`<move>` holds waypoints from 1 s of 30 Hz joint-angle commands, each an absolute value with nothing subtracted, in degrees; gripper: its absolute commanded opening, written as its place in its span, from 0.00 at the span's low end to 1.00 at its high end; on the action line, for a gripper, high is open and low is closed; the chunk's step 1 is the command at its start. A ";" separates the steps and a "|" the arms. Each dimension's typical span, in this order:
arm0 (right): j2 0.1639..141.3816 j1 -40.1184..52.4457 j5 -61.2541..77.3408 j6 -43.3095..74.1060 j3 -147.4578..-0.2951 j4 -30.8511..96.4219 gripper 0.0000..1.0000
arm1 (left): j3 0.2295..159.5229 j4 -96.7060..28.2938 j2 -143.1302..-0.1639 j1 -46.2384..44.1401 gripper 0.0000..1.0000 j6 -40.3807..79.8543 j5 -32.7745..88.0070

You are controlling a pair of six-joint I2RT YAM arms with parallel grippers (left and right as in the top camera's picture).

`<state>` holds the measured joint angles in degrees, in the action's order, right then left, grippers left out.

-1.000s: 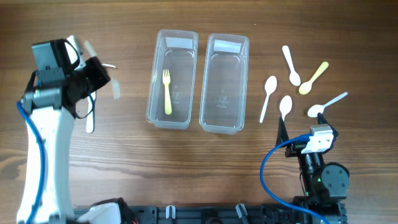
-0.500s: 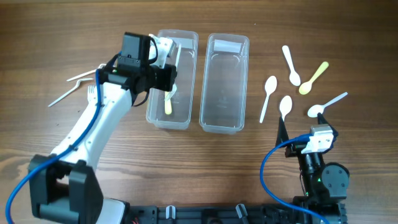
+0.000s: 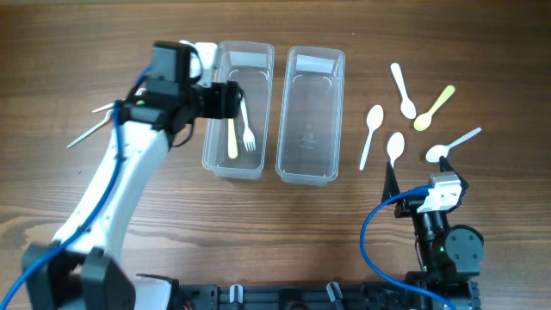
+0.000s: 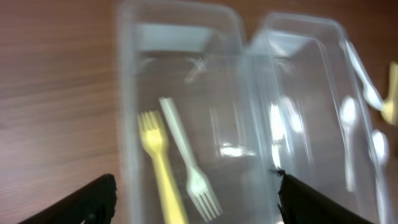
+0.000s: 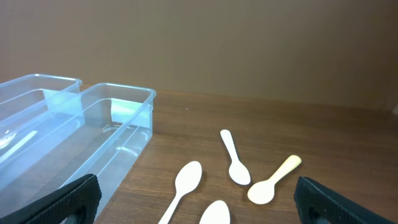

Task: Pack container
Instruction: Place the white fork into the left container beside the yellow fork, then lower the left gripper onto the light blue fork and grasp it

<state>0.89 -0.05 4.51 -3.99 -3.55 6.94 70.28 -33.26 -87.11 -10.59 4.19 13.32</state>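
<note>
Two clear containers stand side by side, the left container (image 3: 215, 155) and the right container (image 3: 310, 168). In the left one lie a yellow fork (image 3: 231, 138) (image 4: 158, 171) and a white fork (image 3: 246, 129) (image 4: 189, 168). My left gripper (image 3: 231, 101) (image 4: 199, 208) hovers over that container, open, with nothing between its fingers. The right container (image 5: 115, 146) holds nothing. Several spoons lie to its right, among them a white spoon (image 3: 371, 133) (image 5: 183, 186) and a yellow spoon (image 3: 433, 108) (image 5: 273, 180). My right gripper (image 3: 398, 194) (image 5: 202, 211) stands open near the front edge, short of the spoons.
A few pale forks (image 3: 96, 122) lie loose on the wood at the far left. The left arm (image 3: 120, 181) slants across the table from the front left. Blue cable (image 3: 370, 241) loops beside the right arm's base.
The left arm swung from the far left to above the left container with a white fork. Its jaws have opened and the fork now lies beside the yellow one. The right arm is still.
</note>
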 commanded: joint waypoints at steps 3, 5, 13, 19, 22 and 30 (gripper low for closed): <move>0.56 -0.25 5.19 -4.36 -3.33 6.79 1.00 | 72.01 -44.75 -80.90 -1.72 1.00 5.04 -6.72; 0.56 -0.25 5.19 -4.36 -3.33 6.79 1.00 | 71.99 -47.81 -81.91 2.55 1.00 5.02 -7.18; 0.56 -0.25 5.19 -4.36 -3.33 6.79 1.00 | 68.42 -48.21 -90.87 12.27 1.00 5.02 -7.11; 0.56 -0.25 5.19 -4.38 -3.33 6.79 1.00 | 68.29 -44.88 -100.33 12.82 0.99 -1.41 -2.68; 0.56 -0.25 5.19 -4.34 -3.33 6.79 1.00 | 68.29 -43.35 -105.01 12.88 1.00 -4.67 -0.05; 0.56 -0.25 5.19 -4.36 -3.33 6.79 1.00 | 68.25 -38.46 -108.60 15.14 1.00 -5.80 0.60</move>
